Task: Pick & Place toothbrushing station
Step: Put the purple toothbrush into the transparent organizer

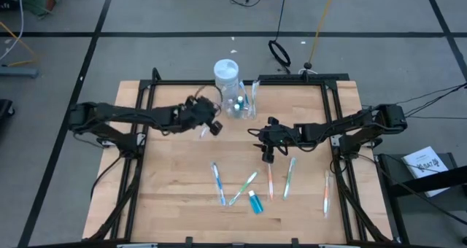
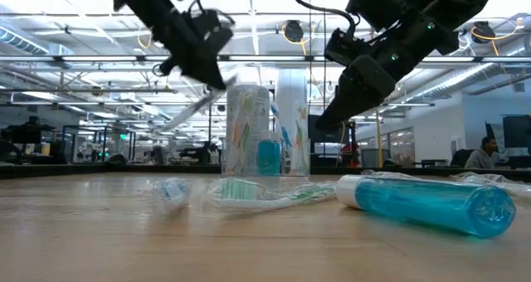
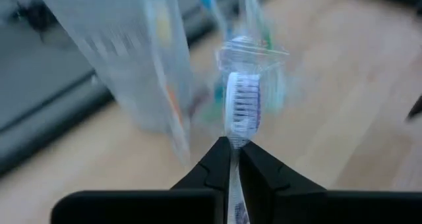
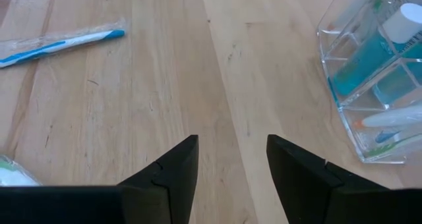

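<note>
My left gripper (image 1: 214, 126) is above the table's far middle, shut on a wrapped toothbrush (image 3: 242, 109) with a white head. Just beyond it stands the small clear cup (image 1: 241, 106) (image 3: 254, 49), which has teal tubes (image 4: 359, 59) and brushes in its compartments. My right gripper (image 1: 268, 155) (image 4: 231, 165) hangs open over bare wood at mid-table with nothing between its fingers. More wrapped toothbrushes (image 1: 218, 182) (image 1: 243, 188) (image 1: 290, 176) and a teal tube (image 1: 255, 202) (image 2: 427, 203) lie flat on the near half of the table. My left gripper pinches the toothbrush between its two fingers (image 3: 211, 168), right below the head at the neck (image 3: 235, 145). The bristled head sticks out past the fingertips. The brush is lifted clear of the table, and its handle (image 2: 192, 109) trails down at a slant behind the fingers.
A taller clear jar with a white lid (image 1: 226, 73) stands just behind the cup. Two more toothbrushes (image 1: 270, 181) (image 1: 326, 192) lie toward the near right. Black frame rails (image 1: 332, 131) run along the table's sides. Bare wood lies between the cup and the scattered brushes.
</note>
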{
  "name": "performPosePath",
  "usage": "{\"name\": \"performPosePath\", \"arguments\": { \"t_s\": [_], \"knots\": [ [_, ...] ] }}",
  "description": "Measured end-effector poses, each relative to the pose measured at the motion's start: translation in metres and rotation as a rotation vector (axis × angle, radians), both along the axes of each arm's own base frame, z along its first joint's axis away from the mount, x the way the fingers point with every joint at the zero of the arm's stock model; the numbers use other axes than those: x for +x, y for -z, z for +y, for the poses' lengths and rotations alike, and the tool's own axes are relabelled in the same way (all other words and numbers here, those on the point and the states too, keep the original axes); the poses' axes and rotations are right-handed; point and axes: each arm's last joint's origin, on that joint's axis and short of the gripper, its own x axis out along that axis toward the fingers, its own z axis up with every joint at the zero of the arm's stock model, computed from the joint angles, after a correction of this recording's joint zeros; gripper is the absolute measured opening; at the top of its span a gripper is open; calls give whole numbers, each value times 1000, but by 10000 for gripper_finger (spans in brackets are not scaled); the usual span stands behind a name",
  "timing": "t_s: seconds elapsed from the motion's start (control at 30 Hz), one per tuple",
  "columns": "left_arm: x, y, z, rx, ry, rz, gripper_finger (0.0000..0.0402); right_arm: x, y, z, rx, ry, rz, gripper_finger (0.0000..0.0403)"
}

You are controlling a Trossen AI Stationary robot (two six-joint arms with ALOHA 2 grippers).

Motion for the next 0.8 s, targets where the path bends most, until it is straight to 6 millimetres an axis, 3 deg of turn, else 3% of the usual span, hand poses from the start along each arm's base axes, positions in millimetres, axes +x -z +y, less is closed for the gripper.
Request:
{"name": "performPosePath", "arguments": {
  "t_s": [0.17,0.3,0.43,0.67,0.8],
  "knots": [
    [1,-33,14,207,1,-162,7,0,0,0,0,0,-3,169],
    [8,-40,29,387,-16,-300,9,1,-1,0,0,1,-22,169],
    [11,-28,37,505,43,-407,16,-2,3,0,0,0,-21,169],
    [17,16,45,594,28,-362,3,-8,13,0,0,1,4,169],
    [24,31,52,659,-10,-339,7,-11,17,0,0,1,-37,169]
  ]
}}
